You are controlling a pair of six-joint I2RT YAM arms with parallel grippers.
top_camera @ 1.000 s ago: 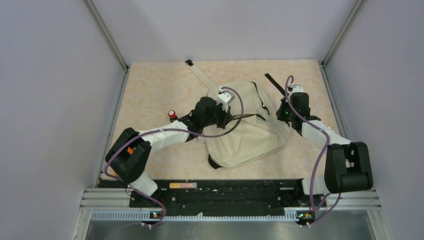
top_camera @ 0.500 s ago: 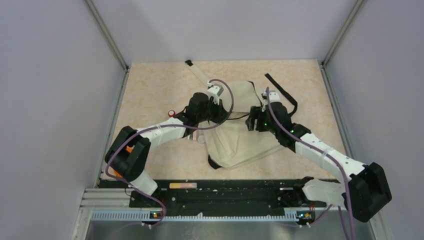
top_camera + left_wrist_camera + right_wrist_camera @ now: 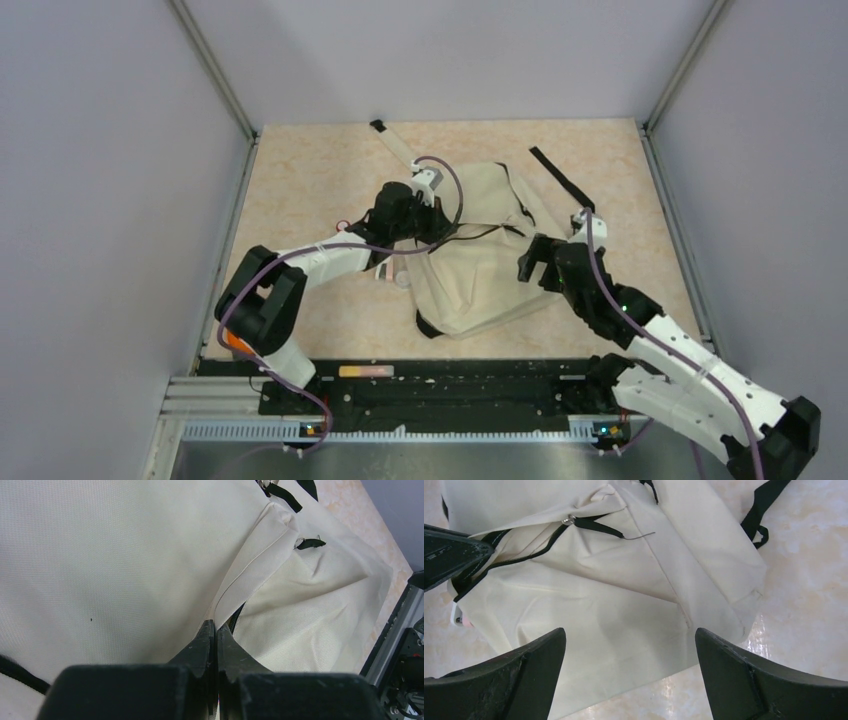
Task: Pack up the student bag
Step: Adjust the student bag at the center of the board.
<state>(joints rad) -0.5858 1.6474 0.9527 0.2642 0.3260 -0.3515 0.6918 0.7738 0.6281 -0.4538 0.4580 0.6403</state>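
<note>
The large cream-beige fabric backpack [image 3: 480, 280] lies flat mid-bench, its straps [image 3: 400, 150] trailing toward the far edge. I'd say they're at the opening step. The left gripper [image 3: 216, 625], fingers pressed together, seems to nip the bag's lip beside the part-open zip. The right gripper [image 3: 629, 632] hangs spread wide over the bag's near-right part. Next it would need to close on the black zipper pull tab [image 3: 596, 526] or the opposite lip. Half a second ago the right gripper sat further in over the bag; the left has barely shifted.
</note>
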